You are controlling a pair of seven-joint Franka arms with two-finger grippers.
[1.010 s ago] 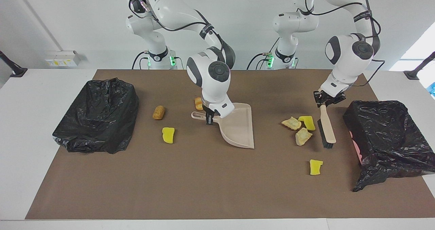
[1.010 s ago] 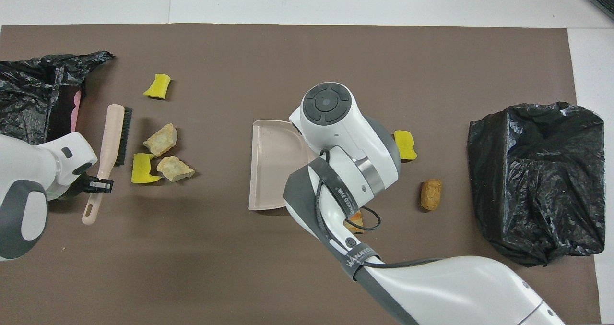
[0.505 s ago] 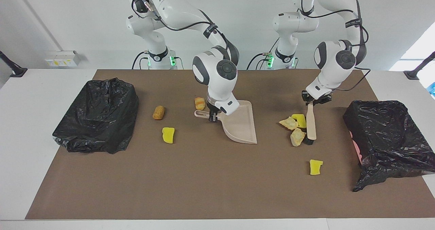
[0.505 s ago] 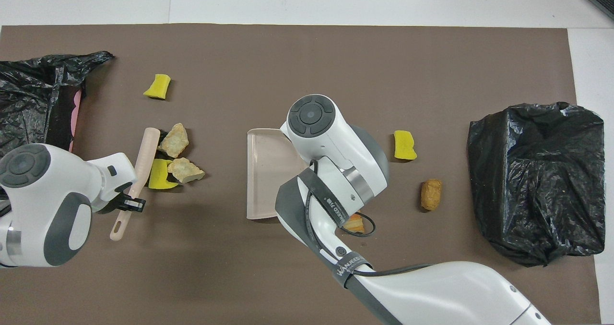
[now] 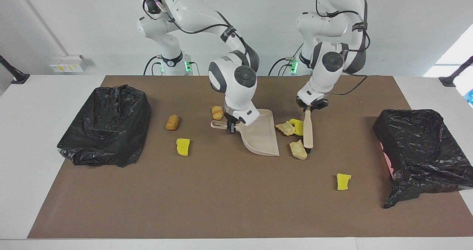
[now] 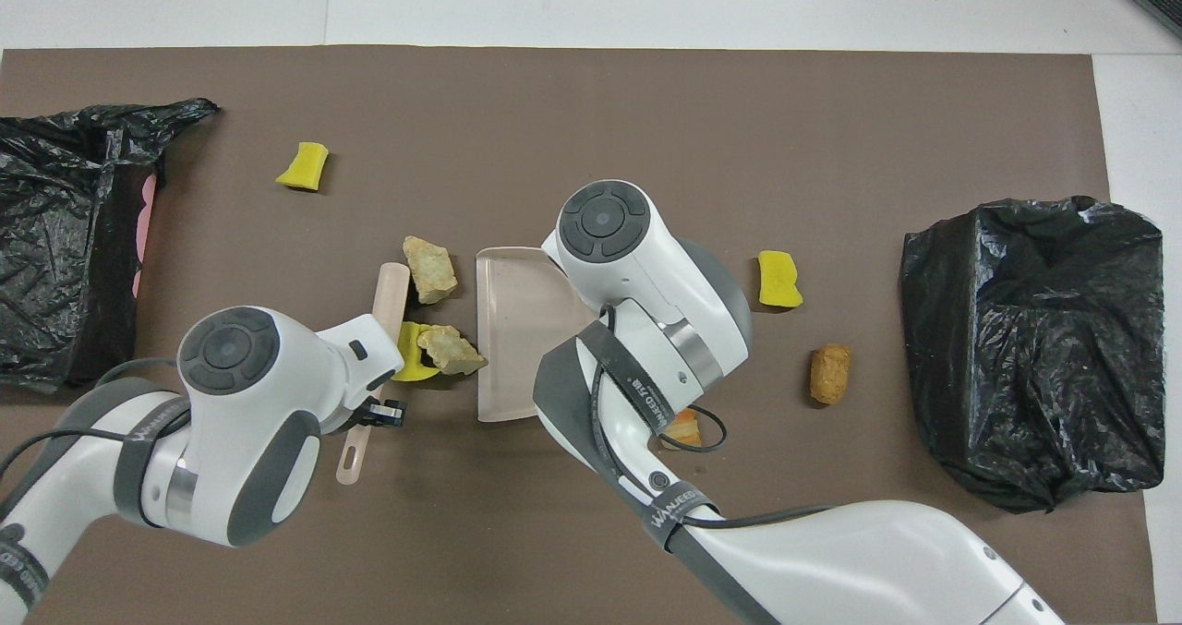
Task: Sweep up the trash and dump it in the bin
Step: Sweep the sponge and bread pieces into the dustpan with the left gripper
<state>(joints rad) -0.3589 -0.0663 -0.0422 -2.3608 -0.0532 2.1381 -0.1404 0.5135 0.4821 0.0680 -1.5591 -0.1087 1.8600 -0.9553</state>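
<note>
On the brown mat [image 5: 221, 205] stand two bins lined with black bags, one [image 5: 105, 126] at the right arm's end, one [image 5: 421, 154] at the left arm's end. The right gripper [image 5: 231, 129] is clenched on the handle of the beige dustpan [image 5: 260, 139]. The left gripper [image 5: 309, 108] grasps the brush [image 5: 308, 132]. The trash is seven scraps. Two tan lumps [image 5: 298, 149] and one yellow chunk [image 5: 296, 126] lie between brush and dustpan. Another yellow chunk [image 5: 343, 181] lies apart toward the left arm's end. One yellow chunk [image 5: 183, 146] and two golden-brown lumps [image 5: 172, 122] lie toward the right arm's end.
</note>
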